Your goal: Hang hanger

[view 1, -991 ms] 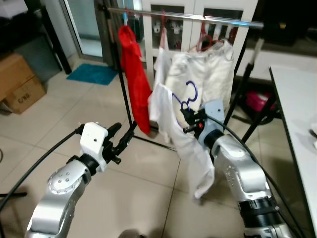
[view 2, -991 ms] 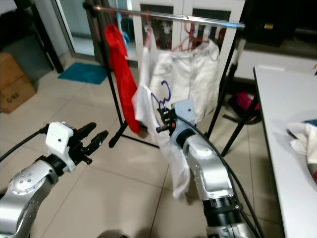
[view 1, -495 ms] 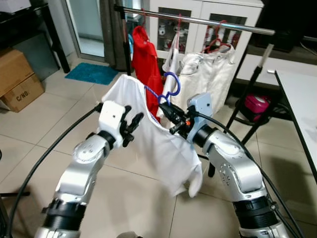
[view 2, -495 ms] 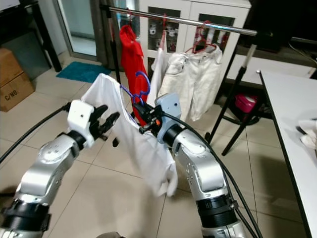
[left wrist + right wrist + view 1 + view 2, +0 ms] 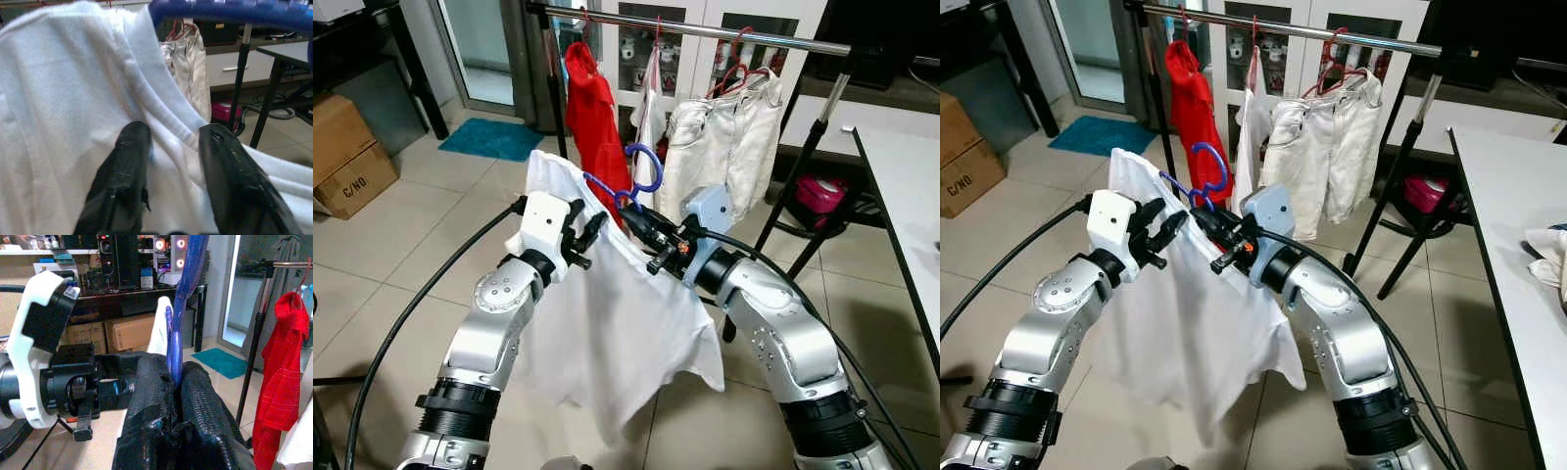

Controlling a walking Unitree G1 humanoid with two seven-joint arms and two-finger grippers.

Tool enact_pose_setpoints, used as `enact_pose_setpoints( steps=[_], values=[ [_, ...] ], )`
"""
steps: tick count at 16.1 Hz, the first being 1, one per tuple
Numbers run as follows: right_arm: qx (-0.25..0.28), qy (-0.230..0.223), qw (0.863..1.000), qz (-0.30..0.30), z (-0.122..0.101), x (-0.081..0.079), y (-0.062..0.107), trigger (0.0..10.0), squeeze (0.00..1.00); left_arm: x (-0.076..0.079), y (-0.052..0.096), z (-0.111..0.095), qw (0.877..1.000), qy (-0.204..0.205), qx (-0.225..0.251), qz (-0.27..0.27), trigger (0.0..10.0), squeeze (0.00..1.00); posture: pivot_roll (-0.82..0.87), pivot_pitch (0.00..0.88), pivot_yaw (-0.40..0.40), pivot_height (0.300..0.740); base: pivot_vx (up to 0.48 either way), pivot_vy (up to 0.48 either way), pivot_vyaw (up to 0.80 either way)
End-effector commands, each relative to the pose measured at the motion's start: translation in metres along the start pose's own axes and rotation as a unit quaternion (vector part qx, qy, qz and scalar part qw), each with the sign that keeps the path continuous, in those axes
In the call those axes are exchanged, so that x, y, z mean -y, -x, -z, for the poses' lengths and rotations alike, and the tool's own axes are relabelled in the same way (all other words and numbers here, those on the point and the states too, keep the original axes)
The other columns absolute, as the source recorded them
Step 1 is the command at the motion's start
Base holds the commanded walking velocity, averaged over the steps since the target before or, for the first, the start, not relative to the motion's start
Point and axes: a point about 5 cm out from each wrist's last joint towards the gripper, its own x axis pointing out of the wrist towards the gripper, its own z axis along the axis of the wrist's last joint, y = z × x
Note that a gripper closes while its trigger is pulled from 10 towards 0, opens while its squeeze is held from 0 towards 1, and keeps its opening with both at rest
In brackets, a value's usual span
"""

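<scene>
Blue hanger pinched in right fingers; left fingers parted against white shirt

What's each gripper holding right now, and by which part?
Right gripper: blue hanger, pinched at its neck. Left gripper: fingers open against the white shirt, gripping nothing.

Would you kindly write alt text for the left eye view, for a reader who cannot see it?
A humanoid robot holds up a white shirt on a blue hanger: its right hand grips the hanger while its left hand is at the shirt's shoulder. Behind stands a clothes rail with a red garment and pale shorts.
</scene>
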Motion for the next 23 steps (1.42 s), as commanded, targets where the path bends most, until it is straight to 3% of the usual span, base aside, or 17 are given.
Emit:
enact_pose_setpoints(
  steps=[1, 13, 16, 18, 20, 22, 23],
  values=[
    [0.029, 0.01, 0.999, -0.018, -0.011, -0.005, 0.001, 0.0, 0.0, -0.001, -0.001, -0.002, 1.0, -0.004, 0.009, 0.002, 0.0, 0.0, 0.04, 0.0, 0.011, 0.74, 0.0, 0.0, 0.0],
    [0.038, 0.01, 0.999, -0.023, -0.013, -0.007, 0.004, 0.0, 0.0, -0.015, 0.0, 0.001, 1.0, 0.022, 0.012, -0.013, 0.0, 0.0, 0.03, 0.0, 0.02, 0.74, 0.0, 0.0, 0.0],
    [-0.019, 0.037, 0.997, 0.059, -0.003, 0.013, 0.004, 0.0, 0.0, -0.009, 0.005, -0.009, 0.999, 0.014, 0.031, 0.011, 0.0, 0.0, 0.04, 0.0, 0.021, 0.74, 0.0, 0.0, 0.0],
    [-0.077, 0.093, 0.986, 0.114, 0.007, 0.032, 0.009, 0.0, 0.0, -0.007, 0.014, -0.016, 0.999, 0.003, 0.037, 0.019, 0.0, 0.0, 0.04, 0.0, 0.019, 0.74, 0.0, 0.0, 0.0],
    [-0.105, 0.119, 0.983, 0.09, 0.014, 0.035, 0.015, 0.0, 0.0, -0.012, 0.022, -0.024, 0.999, -0.01, 0.041, 0.01, 0.0, 0.0, 0.04, 0.0, 0.017, 0.74, 0.0, 0.0, 0.0],
    [-0.109, 0.13, 0.985, 0.012, 0.016, 0.024, 0.019, 0.0, 0.0, -0.03, 0.026, -0.03, 0.998, -0.03, 0.042, -0.028, 0.0, 0.0, 0.05, 0.0, 0.011, 0.74, 0.0, 0.0, 0.0],
    [-0.11, 0.137, 0.983, -0.055, 0.017, 0.014, 0.023, 0.0, 0.0, -0.05, 0.031, -0.035, 0.995, -0.059, 0.031, -0.071, 0.0, 0.0, 0.06, 0.0, 0.008, 0.74, 0.0, 0.0, 0.0]
  ],
)
